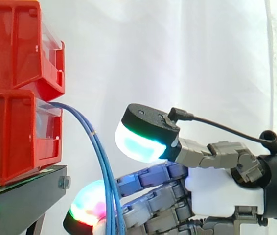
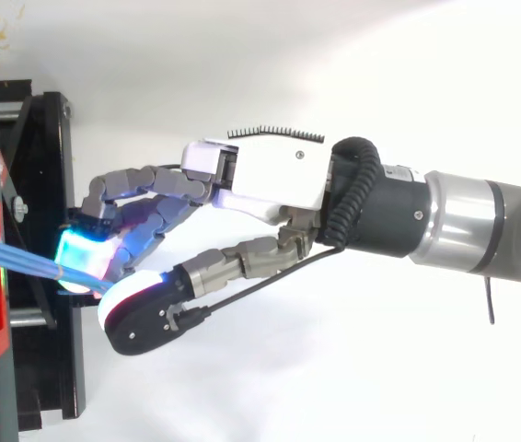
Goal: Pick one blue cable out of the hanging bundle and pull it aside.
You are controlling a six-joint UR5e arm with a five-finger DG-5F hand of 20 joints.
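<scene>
Several blue cables [image 1: 99, 152] hang from the lower left bin [image 1: 16, 137]. The hand [image 2: 270, 180] is open and holds nothing: its fingers [image 1: 87, 213] reach left past the bundle, the thumb [image 1: 141, 142] stays just right of it. It should separate 1 cable before pinching, or all may follow.

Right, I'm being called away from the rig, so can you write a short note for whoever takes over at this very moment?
Hand: open, holding nothing. Its fingers are bent and reach past the bundle; the thumb is raised beside it, clear of it. I cannot tell if the fingers touch it.
Thin blue cables: hang as one bundle from the lower red plastic bin on the black stand.
Done: the hand is at the bundle.
Left: pinch a single cable and pull it aside; none is separated yet.
</scene>
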